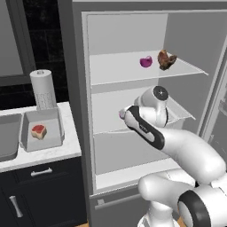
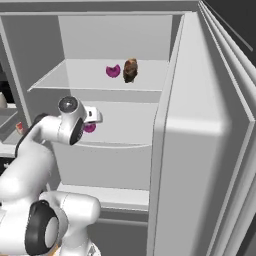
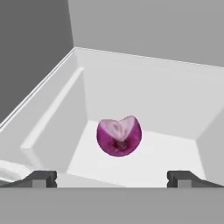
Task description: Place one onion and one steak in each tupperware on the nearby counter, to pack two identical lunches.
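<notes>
Onion (image 3: 119, 136), purple, sits in the middle of the hand view on a white fridge shelf (image 3: 166, 166), cut top facing the camera; the gripper (image 3: 112, 179) hovers before it, jaws wide and empty. A second onion (image 1: 146, 61) and a steak (image 1: 166, 59) share the upper shelf (image 1: 115, 71). At the left of the left base view, one tupperware (image 1: 42, 133) on the counter (image 1: 53, 153) holds another steak (image 1: 38, 131); a second tupperware (image 1: 9, 137) lies beside it.

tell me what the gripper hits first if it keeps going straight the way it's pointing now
Most likely the purple onion on the middle fridge shelf: in the hand view it sits centred ahead of the open gripper, between its fingers. How far ahead is unclear; behind it stands the fridge's back wall.
</notes>
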Controlling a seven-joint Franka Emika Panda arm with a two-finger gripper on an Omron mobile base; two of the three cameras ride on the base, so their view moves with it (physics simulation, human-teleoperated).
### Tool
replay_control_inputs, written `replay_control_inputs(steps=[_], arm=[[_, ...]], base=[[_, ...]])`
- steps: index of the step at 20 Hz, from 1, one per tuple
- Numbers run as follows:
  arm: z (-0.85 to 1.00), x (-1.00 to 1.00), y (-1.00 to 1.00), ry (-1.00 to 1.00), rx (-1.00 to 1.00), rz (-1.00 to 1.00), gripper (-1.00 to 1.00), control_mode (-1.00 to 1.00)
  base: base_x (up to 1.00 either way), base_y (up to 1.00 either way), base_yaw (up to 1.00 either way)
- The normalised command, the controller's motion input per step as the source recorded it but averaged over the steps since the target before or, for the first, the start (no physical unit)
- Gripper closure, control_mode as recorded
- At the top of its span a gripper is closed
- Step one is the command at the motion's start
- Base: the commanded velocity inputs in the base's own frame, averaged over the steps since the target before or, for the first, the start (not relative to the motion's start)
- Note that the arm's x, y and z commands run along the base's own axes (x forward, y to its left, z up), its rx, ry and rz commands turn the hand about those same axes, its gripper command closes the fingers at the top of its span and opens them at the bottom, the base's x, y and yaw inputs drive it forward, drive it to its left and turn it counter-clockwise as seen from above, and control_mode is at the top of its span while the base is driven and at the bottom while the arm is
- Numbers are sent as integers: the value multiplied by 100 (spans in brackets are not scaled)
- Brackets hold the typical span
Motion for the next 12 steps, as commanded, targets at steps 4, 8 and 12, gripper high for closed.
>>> replay_control_inputs(steps=[4,8,12], arm=[[-26,35,0,0,0,0,-100,-100],[-39,15,0,1,0,0,-100,-100],[-10,13,0,6,0,0,-100,-100]], base=[[0,0,0],[0,0,0],[0,0,0]])
